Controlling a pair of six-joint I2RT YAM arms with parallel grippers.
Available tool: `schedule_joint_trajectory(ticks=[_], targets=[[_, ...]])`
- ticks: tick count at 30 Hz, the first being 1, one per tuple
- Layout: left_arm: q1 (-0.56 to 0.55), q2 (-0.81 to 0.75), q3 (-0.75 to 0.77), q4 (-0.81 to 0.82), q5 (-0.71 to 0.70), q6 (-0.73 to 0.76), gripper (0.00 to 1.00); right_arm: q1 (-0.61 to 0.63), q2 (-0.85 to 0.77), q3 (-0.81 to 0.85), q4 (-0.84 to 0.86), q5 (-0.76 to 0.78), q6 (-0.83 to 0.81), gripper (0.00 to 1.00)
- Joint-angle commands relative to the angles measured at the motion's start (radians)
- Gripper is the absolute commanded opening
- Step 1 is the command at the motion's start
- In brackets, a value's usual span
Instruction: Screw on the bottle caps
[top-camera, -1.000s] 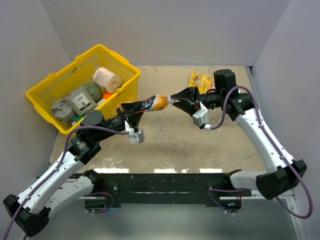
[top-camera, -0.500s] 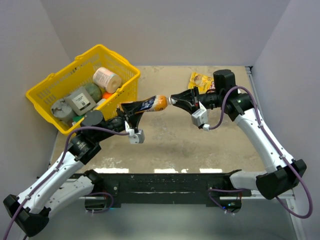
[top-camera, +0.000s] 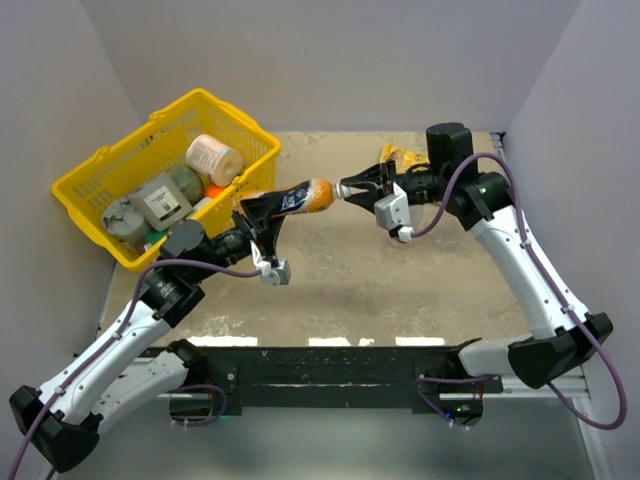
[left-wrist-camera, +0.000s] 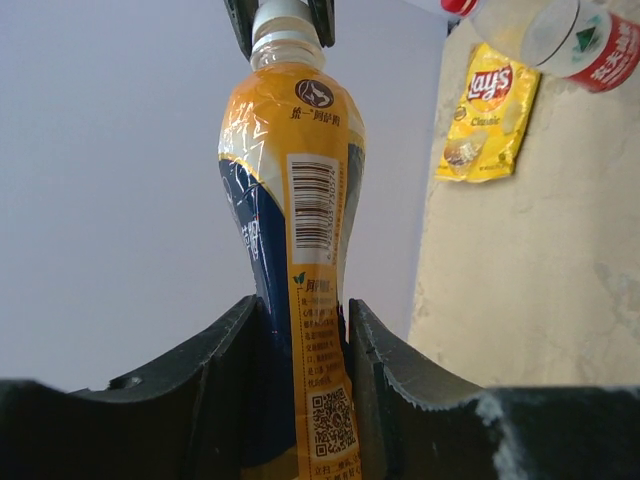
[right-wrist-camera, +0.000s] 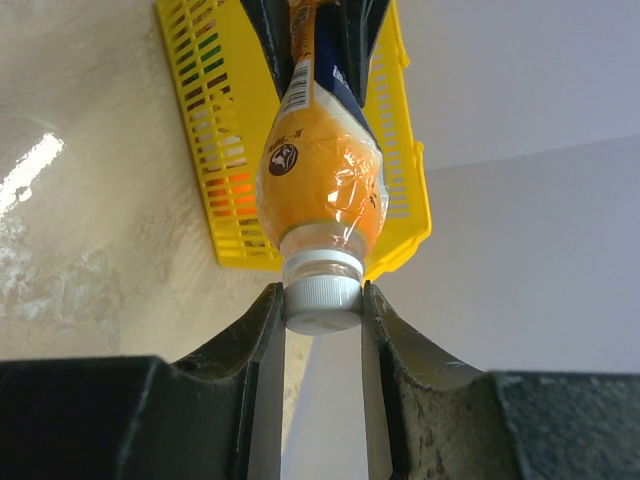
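Observation:
My left gripper is shut on the lower body of an orange drink bottle with a blue and orange label and holds it in the air, neck pointing right. In the left wrist view the bottle rises from between my fingers. My right gripper is shut on the white cap, which sits on the bottle's neck. The cap also shows in the left wrist view. A clear bottle with a red cap stands on the table far right.
A yellow basket with several packaged items stands at the far left. A yellow snack bag lies on the table behind my right gripper; it also shows in the left wrist view. Grey walls enclose the table.
Both grippers have barely moved with the bottle between them. The right wrist has turned about the cap. The right gripper has closed further on the cap; the left grip is unchanged.

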Motion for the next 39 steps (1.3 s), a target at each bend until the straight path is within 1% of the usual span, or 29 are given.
schedule_joint_trajectory(ticks=[1, 2, 3, 5, 7, 8, 9, 11, 12, 13, 14, 15, 16, 17, 18, 19, 20, 21, 26, 28, 29, 31, 33, 34, 35, 36, 37, 38, 39], targets=[[-0.014, 0.035, -0.013, 0.089, 0.086, 0.122, 0.0, 0.059, 0.038, 0.09, -0.04, -0.015, 0.162, 0.0], [-0.019, 0.039, -0.013, 0.111, 0.085, 0.137, 0.0, 0.057, 0.042, 0.09, 0.058, -0.009, 0.256, 0.0], [-0.025, 0.045, -0.013, 0.111, 0.077, 0.157, 0.0, 0.059, 0.055, 0.098, 0.087, 0.007, 0.383, 0.0], [-0.03, 0.047, -0.021, 0.114, 0.068, 0.213, 0.0, 0.06, 0.078, 0.122, 0.05, 0.022, 0.392, 0.0], [-0.031, 0.049, -0.022, 0.126, 0.056, 0.235, 0.0, 0.063, 0.124, 0.187, 0.023, 0.045, 0.453, 0.0], [-0.034, 0.049, -0.021, 0.144, 0.054, 0.237, 0.0, 0.062, 0.142, 0.21, 0.011, 0.048, 0.493, 0.0], [-0.034, 0.05, -0.019, 0.148, 0.055, 0.241, 0.0, 0.063, 0.16, 0.263, 0.003, 0.054, 0.573, 0.0], [-0.046, 0.045, -0.036, 0.157, 0.062, 0.315, 0.0, 0.062, 0.219, 0.319, -0.029, 0.054, 0.634, 0.0], [-0.051, 0.038, -0.05, 0.174, 0.075, 0.336, 0.0, 0.063, 0.24, 0.371, -0.033, 0.053, 0.715, 0.0], [-0.051, 0.035, -0.065, 0.204, 0.085, 0.356, 0.0, 0.063, 0.284, 0.401, -0.038, 0.03, 0.759, 0.0], [-0.051, 0.03, -0.088, 0.21, 0.094, 0.391, 0.0, 0.06, 0.32, 0.441, -0.09, 0.012, 0.793, 0.0], [-0.051, 0.027, -0.099, 0.211, 0.104, 0.412, 0.0, 0.06, 0.354, 0.552, -0.154, -0.011, 0.794, 0.0], [-0.051, 0.026, -0.11, 0.232, 0.108, 0.427, 0.0, 0.06, 0.393, 0.623, -0.237, -0.033, 0.771, 0.0], [-0.051, 0.024, -0.132, 0.244, 0.108, 0.445, 0.0, 0.06, 0.477, 0.692, -0.361, -0.06, 0.765, 0.0], [-0.051, 0.025, -0.142, 0.246, 0.108, 0.473, 0.0, 0.06, 0.512, 0.807, -0.404, -0.068, 0.793, 0.0], [-0.051, 0.027, -0.154, 0.261, 0.109, 0.537, 0.0, 0.062, 0.544, 0.849, -0.428, -0.071, 0.824, 0.0], [-0.051, 0.027, -0.183, 0.287, 0.117, 0.547, 0.0, 0.06, 0.576, 0.874, -0.437, -0.081, 0.891, 0.0], [-0.051, 0.027, -0.195, 0.313, 0.129, 0.553, 0.0, 0.062, 0.584, 0.895, -0.44, -0.085, 0.909, 0.0], [-0.051, 0.029, -0.215, 0.286, 0.138, 0.648, 0.0, 0.067, 0.564, 0.85, -0.431, -0.099, 0.965, 0.0], [-0.05, 0.026, -0.215, 0.27, 0.132, 0.68, 0.0, 0.07, 0.585, 0.871, -0.483, -0.093, 0.955, 0.0], [-0.048, 0.024, -0.215, 0.269, 0.131, 0.685, 0.0, 0.068, 0.598, 0.883, -0.562, -0.096, 0.933, 0.0], [-0.05, 0.019, -0.222, 0.276, 0.12, 0.711, 0.0, 0.067, 0.644, 0.919, -0.612, -0.127, 0.97, 0.0], [-0.048, 0.012, -0.248, 0.293, 0.121, 0.729, 0.0, 0.062, 0.671, 0.919, -0.639, -0.171, 1.074, 0.0], [-0.048, 0.009, -0.26, 0.301, 0.123, 0.729, 0.0, 0.051, 0.696, 0.908, -0.636, -0.252, 1.123, 0.0], [-0.048, 0.006, -0.26, 0.303, 0.121, 0.722, 0.0, 0.045, 0.71, 0.896, -0.615, -0.293, 1.222, 0.0], [-0.048, -0.005, -0.26, 0.296, 0.118, 0.714, 0.0, 0.031, 0.719, 0.867, -0.589, -0.345, 1.279, 0.0], [-0.048, -0.011, -0.26, 0.28, 0.112, 0.696, 0.0, 0.025, 0.725, 0.85, -0.496, -0.41, 1.341, 0.0], [-0.048, -0.022, -0.26, 0.27, 0.102, 0.688, 0.0, 0.021, 0.721, 0.809, -0.424, -0.429, 1.483, 0.04], [-0.048, -0.028, -0.258, 0.252, 0.082, 0.682, 0.0, 0.008, 0.708, 0.785, -0.337, -0.436, 1.56, 0.11]])
